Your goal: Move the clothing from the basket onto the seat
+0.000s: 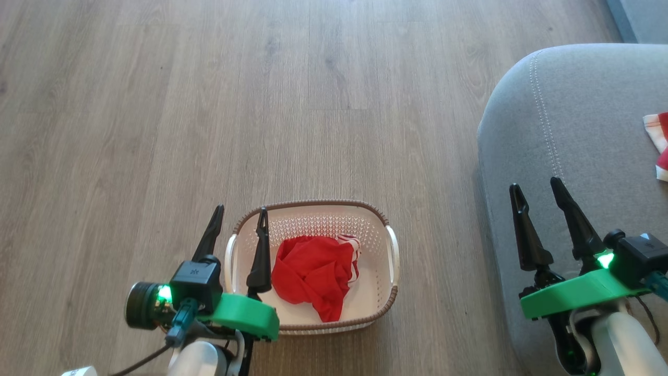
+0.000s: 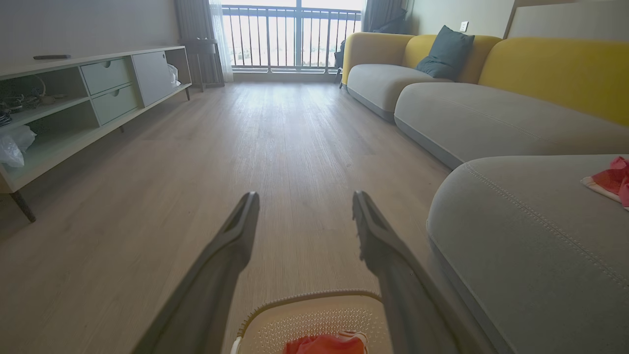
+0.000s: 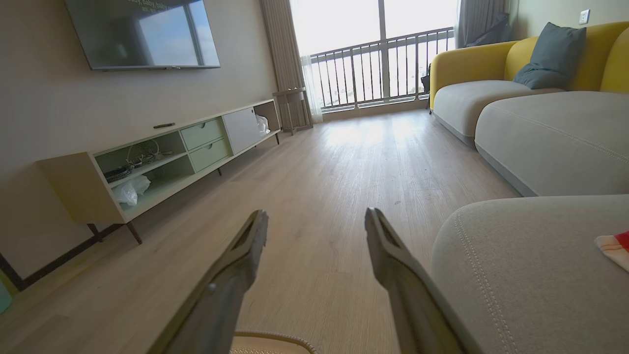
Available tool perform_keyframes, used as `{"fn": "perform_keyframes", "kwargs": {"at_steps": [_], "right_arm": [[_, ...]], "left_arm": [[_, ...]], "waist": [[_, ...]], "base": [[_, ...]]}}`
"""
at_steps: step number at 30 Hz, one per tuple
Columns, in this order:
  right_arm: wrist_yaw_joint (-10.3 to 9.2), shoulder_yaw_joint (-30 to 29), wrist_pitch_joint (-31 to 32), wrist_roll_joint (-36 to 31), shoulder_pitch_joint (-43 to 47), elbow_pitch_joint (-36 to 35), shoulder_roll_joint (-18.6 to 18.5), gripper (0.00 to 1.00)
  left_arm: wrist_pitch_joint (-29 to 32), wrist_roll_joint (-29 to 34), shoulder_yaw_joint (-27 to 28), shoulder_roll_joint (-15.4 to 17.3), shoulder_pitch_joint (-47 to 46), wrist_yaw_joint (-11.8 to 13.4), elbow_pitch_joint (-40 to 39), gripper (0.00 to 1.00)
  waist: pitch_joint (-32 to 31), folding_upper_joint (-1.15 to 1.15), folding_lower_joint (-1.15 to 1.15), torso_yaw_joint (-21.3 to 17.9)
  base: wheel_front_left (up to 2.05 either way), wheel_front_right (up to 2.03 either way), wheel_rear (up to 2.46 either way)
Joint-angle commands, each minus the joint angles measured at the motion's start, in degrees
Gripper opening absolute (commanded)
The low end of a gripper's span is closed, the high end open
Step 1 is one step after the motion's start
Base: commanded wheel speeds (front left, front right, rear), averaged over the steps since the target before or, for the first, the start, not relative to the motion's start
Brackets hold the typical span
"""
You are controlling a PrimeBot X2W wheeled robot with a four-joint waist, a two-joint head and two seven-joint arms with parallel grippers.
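Count: one basket (image 1: 313, 224); two pieces of red clothing (image 1: 313, 271), the second piece (image 1: 661, 141) counted apart; two grippers, left gripper (image 1: 240, 209) and right gripper (image 1: 535, 183), two dark fingers each. Three grey seat cushions (image 2: 516, 236), one dark pillow (image 2: 447, 51). One low cabinet (image 2: 59, 142) with two drawers (image 2: 105, 73); one wall screen (image 3: 142, 32).

Crumpled red garment (image 1: 313, 277) in cream basket (image 1: 323, 223); second piece (image 1: 659, 137), perhaps clothing, on grey seat (image 1: 574, 130).

I see a bright red garment (image 1: 313, 274) in the cream perforated basket (image 1: 313, 224) with a brown woven rim; right of the basket, the grey seat (image 1: 574, 156) shows pale stitching.
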Motion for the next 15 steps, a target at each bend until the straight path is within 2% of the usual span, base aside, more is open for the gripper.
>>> {"fn": "perform_keyframes", "kwargs": {"at_steps": [1,9,15], "right_arm": [[-0.01,0.67,-0.36,-0.65,-1.88,-1.63,-0.41,1.00],[-0.01,0.61,-0.36,-0.65,-1.94,-1.72,-0.90,1.00],[-0.01,-0.59,-0.36,-1.41,-3.13,0.04,-1.41,1.00]], "left_arm": [[-0.31,0.14,1.36,-0.06,-2.23,0.33,-1.87,1.00],[-0.31,-0.37,0.84,-0.06,-2.28,-0.08,-1.50,1.00],[-0.31,-1.08,-0.79,-0.06,-3.56,-1.70,1.16,1.00]], "waist": [[-0.04,0.00,0.00,0.02],[0.90,0.00,0.00,0.14],[5.39,0.00,0.00,-1.25]], "base": [[0.00,0.00,0.00],[0.00,0.00,0.00],[0.00,0.00,0.00]]}}
